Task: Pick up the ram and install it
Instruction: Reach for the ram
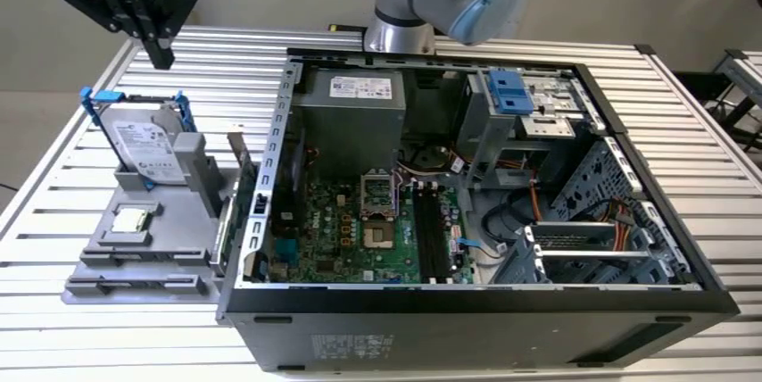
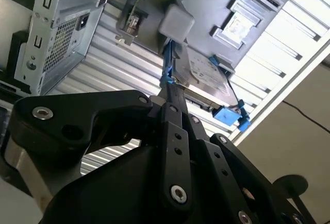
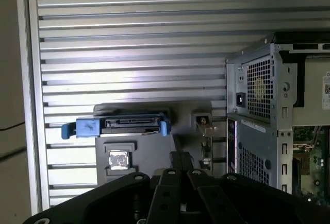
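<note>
High over the desk (image 1: 42,221), behind the hard drive (image 1: 149,143), the hand (image 1: 161,56) hangs with fingers pressed together.

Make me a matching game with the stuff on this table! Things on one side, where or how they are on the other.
1 hard drive
2 chip
3 gripper
4 computer case

A lying flat on the grey tray
B up in the air
C standing upright in a blue frame
D open, green board inside

Pairs: 1-C, 2-A, 3-B, 4-D
</note>
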`<state>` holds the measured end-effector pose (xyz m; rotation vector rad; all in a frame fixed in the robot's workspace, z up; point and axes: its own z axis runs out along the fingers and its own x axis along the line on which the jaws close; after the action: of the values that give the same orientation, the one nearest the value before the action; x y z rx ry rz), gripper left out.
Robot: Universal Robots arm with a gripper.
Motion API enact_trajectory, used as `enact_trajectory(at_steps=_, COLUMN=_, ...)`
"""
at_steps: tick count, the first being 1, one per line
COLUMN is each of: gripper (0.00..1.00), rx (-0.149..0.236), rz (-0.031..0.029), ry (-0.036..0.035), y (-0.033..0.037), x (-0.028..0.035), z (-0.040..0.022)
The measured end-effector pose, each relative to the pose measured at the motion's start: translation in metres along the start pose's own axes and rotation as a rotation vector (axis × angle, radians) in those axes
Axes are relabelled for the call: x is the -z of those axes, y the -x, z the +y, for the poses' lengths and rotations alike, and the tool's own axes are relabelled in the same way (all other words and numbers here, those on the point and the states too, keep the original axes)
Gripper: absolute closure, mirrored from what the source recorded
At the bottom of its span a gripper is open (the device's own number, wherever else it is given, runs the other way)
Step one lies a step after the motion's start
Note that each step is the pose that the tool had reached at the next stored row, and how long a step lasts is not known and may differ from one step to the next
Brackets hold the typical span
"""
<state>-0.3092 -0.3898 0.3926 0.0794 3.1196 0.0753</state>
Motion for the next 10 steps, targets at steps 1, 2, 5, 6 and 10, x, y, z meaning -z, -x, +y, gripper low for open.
enact_trajectory(at_steps=1, gripper=1.0, rx=0.0, rz=0.0, ry=0.0, y=-0.0025, x=0.0001, z=0.0)
enact_trajectory(at_steps=2, gripper=1.0, rx=0.0, rz=0.0, ry=0.0, y=-0.0051, x=0.0001, z=-0.0001)
enact_trajectory(at_steps=5, gripper=1.0, rx=0.0, rz=0.0001, ry=0.0, y=-0.0132, x=0.0003, z=-0.0002)
enact_trajectory(at_steps=6, gripper=1.0, rx=0.0, rz=0.0001, ry=-0.0001, y=-0.0162, x=0.0004, z=-0.0003)
enact_trajectory(at_steps=10, gripper=1.0, rx=0.0, rz=0.0, ry=0.0, y=-0.0273, x=0.0005, z=-0.0006)
